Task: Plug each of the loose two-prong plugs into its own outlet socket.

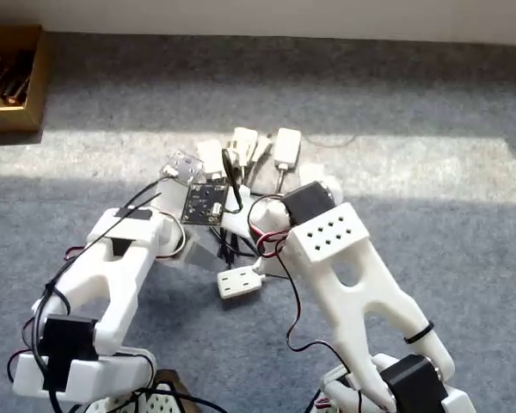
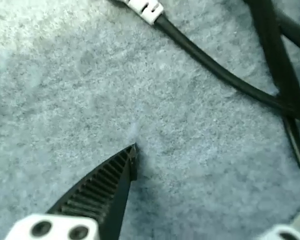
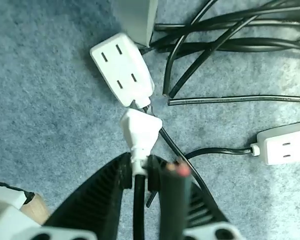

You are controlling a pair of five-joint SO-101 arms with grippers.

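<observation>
place: robot lab or hobby bench, cannot tell which | surface: grey carpet-like mat (image 1: 430,95) on the table | rig: two white arms (image 1: 112,275) with bare wiring, side by side | props: white sockets (image 1: 239,281), black cords (image 3: 240,45) strewn loose | edge: wooden box (image 1: 21,82) of odds, pale wall (image 1: 327,17), sunlight band

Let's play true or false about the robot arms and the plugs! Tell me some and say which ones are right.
1. The right gripper holds a white plug. True.
2. That plug is pushed fully into the outlet. False: it lies at the outlet's end, and the slots that show are empty.
3. The left gripper holds a cable. False: it is open over bare carpet.
4. The cables by the outlet are black. True.
</observation>
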